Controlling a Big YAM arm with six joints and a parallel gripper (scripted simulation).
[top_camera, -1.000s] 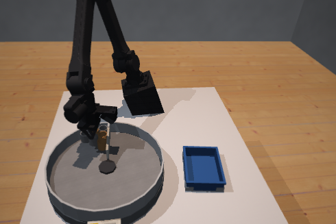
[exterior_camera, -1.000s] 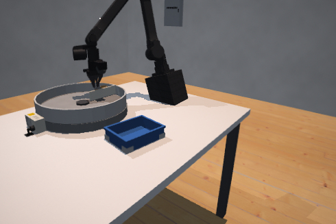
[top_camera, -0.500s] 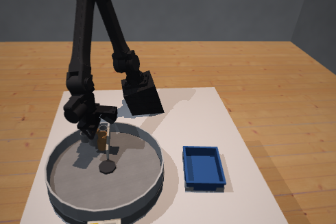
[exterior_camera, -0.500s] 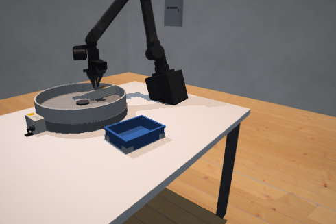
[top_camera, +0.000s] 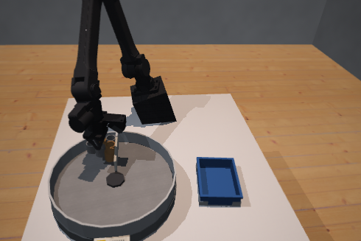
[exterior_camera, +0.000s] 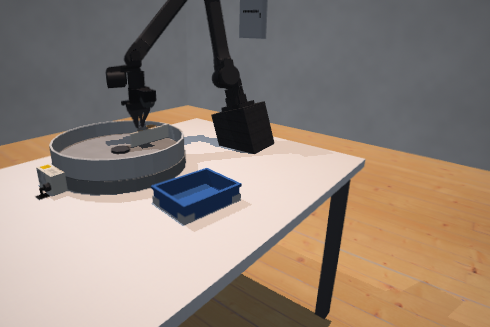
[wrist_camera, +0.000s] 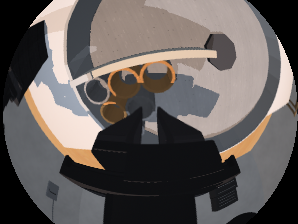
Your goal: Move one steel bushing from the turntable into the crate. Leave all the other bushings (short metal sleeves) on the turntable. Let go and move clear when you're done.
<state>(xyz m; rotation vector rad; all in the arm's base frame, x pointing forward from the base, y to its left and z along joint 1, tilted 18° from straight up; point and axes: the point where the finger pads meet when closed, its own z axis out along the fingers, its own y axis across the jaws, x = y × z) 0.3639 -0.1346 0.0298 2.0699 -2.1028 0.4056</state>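
The grey turntable has a raised rim and a straight upright divider. Beside the divider stand several bushings close together: a large orange-brown bushing, another orange-brown one, a smaller orange-brown one, a pale grey one and a dark grey, shaded one. My gripper points down over this group, partly open, with nothing seen between the fingertips. The dark grey bushing shows just beyond the left fingertip in the wrist view; its lower part is hidden. The blue crate is empty.
A dark hub sits mid-turntable at the divider's inner end. The crate stands on the white table, beside the turntable. A small control box is on the turntable's outside. The arm's black base stands behind.
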